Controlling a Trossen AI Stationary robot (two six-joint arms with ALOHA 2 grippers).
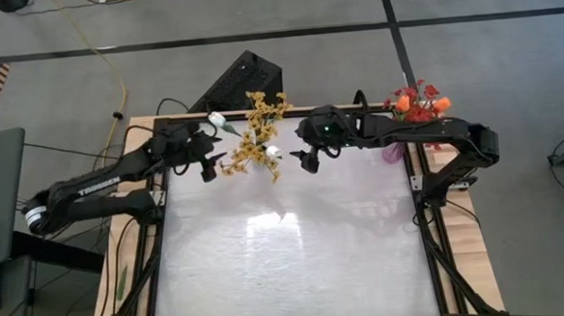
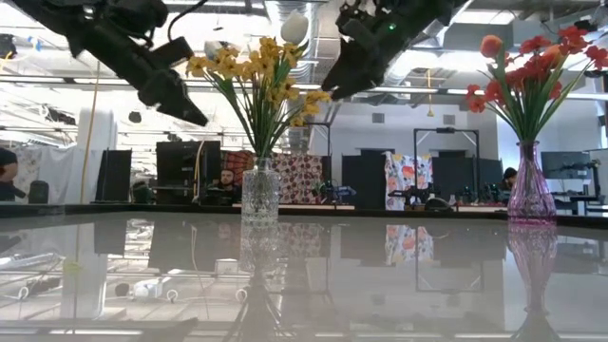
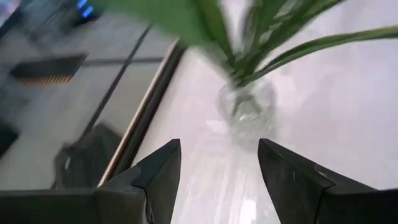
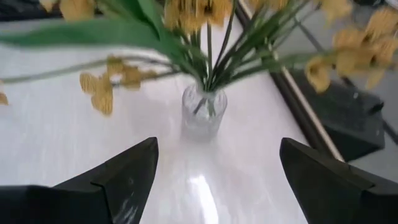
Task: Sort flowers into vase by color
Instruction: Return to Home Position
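Left gripper [image 1: 208, 167]: upper half of the high view, left of centre, held above the table [image 1: 288, 264] at flower-head height just left of the yellow bunch. Its claw [image 3: 217, 180] is moderately wide with nothing in it.

Clear vase [image 2: 259, 195]: centre-left of the low view, upright near the table's far edge, between the two grippers.

Yellow flowers [image 1: 256, 130]: their stems stand in the clear vase and the sprays fan outward.

White tulips [image 1: 218, 120]: in the same bunch, one bud at its upper left and one at its lower right.

Right gripper [image 1: 306, 162]: just right of the yellow bunch, raised off the table. Its claw [image 4: 217, 180] is spread wide and empty.

Pink vase [image 2: 530, 190]: right side of the low view, upright, well apart from the clear one.

Red flowers [image 2: 546, 52] and orange tulips [image 2: 491, 45]: together in the pink vase.
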